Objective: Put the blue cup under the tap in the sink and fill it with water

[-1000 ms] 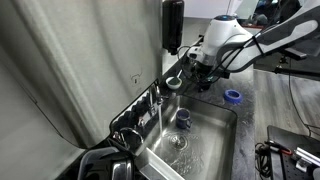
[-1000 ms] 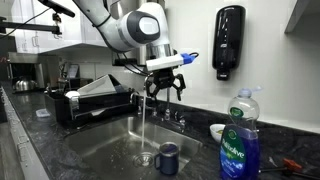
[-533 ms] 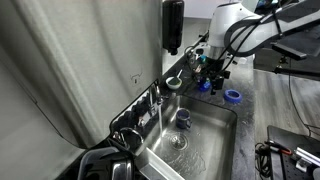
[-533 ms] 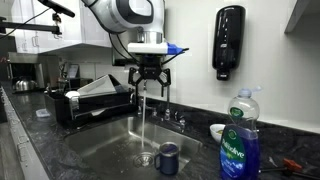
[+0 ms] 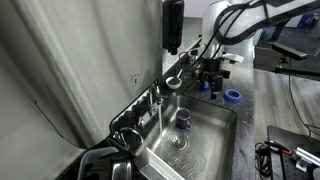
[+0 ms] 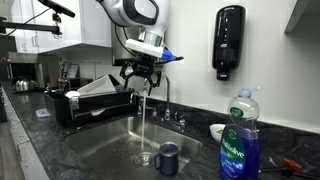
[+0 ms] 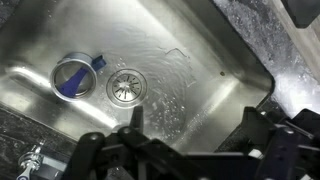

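Note:
The blue cup (image 5: 182, 118) stands upright on the floor of the sink (image 5: 216, 136), beside the round drain. It also shows in an exterior view (image 6: 167, 158) and in the wrist view (image 7: 72, 75). The tap (image 6: 164, 104) is running. Its stream falls onto the drain (image 6: 143, 158), just beside the cup and not into it. My gripper (image 6: 140, 82) hangs open and empty high above the sink (image 6: 100, 145), near the tap's spout. In the wrist view my gripper (image 7: 195, 130) has its fingers spread over the wet basin (image 7: 205, 55).
A blue tape ring (image 5: 232, 96) and a small white bowl (image 5: 173, 84) lie on the dark counter. A dish soap bottle (image 6: 240, 145) stands at the sink's near corner. A black wall dispenser (image 6: 228, 42) hangs above. A dish rack (image 6: 88, 102) stands beside the sink.
My arm has swung sideways and slightly up above the sink, and the gripper has turned. The cup has stayed in place and the water keeps running.

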